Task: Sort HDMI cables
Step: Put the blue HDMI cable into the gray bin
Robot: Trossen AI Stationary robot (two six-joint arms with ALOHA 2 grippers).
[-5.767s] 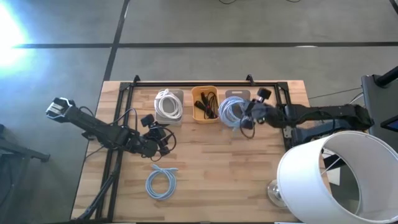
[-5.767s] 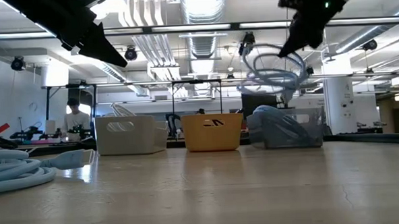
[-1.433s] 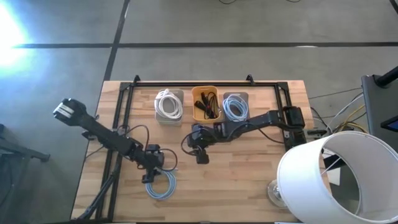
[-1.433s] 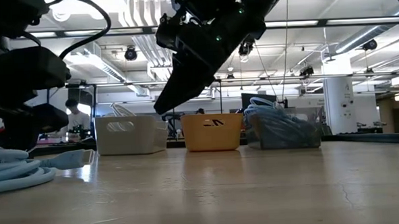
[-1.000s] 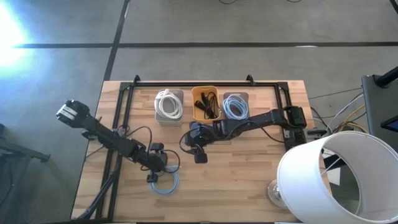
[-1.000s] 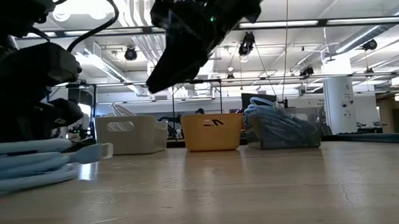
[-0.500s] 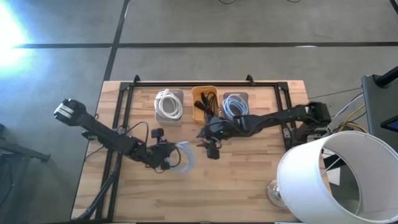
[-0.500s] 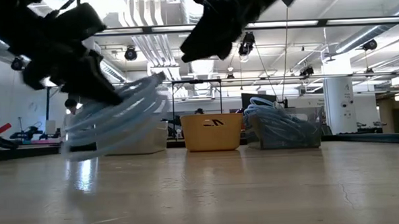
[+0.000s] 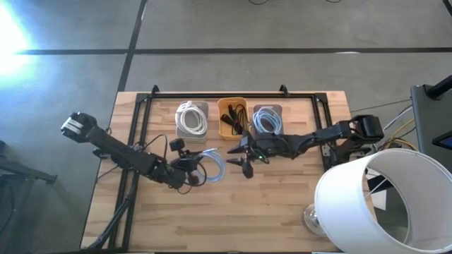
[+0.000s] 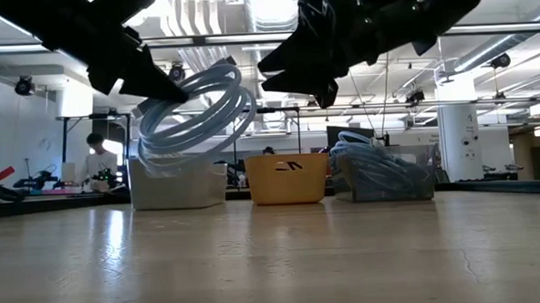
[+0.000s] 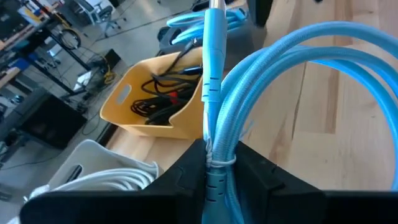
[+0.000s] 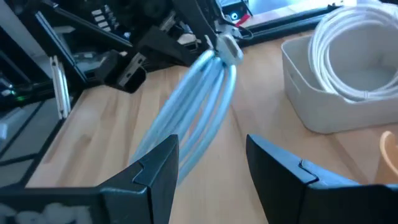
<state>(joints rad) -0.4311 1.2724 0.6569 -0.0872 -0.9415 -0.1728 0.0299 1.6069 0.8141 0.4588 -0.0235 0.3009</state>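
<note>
Handover geometry matters here: my left gripper clamps the light-blue coil off the bench, ring facing my open right gripper just beside it.

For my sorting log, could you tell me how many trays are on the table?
3, in a row along the far edge: a white tray, an orange tray in the middle, a grey tray rightmost.

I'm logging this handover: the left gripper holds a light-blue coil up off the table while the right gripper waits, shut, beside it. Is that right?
One detail is wrong. The right gripper is open, not shut; the right wrist view shows its fingers spread apart, empty, short of the light-blue coil. The rest stands: the left gripper holds the coil off the table.
</note>
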